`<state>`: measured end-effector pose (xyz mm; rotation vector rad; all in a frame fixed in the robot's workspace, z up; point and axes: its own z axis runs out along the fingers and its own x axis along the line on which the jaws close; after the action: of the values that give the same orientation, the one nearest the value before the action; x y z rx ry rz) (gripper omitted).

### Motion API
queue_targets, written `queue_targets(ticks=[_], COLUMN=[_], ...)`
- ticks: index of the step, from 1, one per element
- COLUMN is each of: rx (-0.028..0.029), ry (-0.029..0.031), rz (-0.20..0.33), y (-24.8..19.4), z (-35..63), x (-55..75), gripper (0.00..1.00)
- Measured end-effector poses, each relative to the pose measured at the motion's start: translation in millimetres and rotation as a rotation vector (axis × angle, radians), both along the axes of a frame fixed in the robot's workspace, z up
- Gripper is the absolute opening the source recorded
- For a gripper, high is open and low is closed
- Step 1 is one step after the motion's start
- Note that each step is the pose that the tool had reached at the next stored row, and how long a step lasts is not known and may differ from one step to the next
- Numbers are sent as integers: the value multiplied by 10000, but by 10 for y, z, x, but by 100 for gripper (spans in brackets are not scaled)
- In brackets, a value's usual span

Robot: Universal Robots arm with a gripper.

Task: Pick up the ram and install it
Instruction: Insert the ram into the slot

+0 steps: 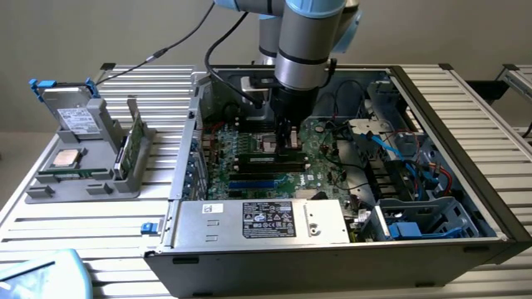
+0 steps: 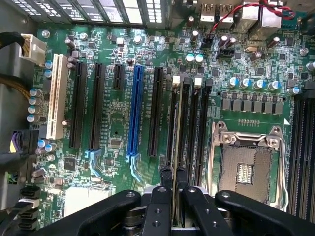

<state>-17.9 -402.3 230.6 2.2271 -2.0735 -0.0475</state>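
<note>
We have the gripper [image 2: 174,178] down inside the computer case [image 1: 465,118]. Its jaws are drawn narrow and clamped on the ram [image 2: 176,128], which we see edge-on as a thin line running out from between the fingertips over the motherboard [image 2: 113,147]. The stick hangs just above the bank of black memory slots [image 2: 192,128], between the open processor socket [image 2: 246,167] and the long black expansion slots. In the exterior view that spot sits near the middle of the board. We cannot tell whether the lower edge already touches a slot.

Doing this step well, in our judgement, means keeping the stick parallel to its slot and dead upright (the slots lie close together, so a slight twist could set it across two of them). The white latch tabs [image 2: 176,80] at the slot end should stand open and the notch should match the key. The push should go straight down, evenly along the length, with no sideways load on so thin a board.
</note>
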Motion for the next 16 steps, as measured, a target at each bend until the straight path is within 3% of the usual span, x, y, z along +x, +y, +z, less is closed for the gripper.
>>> queue_targets(ticks=[4,16], rx=[-42,-75], ry=[1,1], rz=[0,0], y=[-1,-10], z=[-27,-68], x=[-1,2], gripper=[14,14])
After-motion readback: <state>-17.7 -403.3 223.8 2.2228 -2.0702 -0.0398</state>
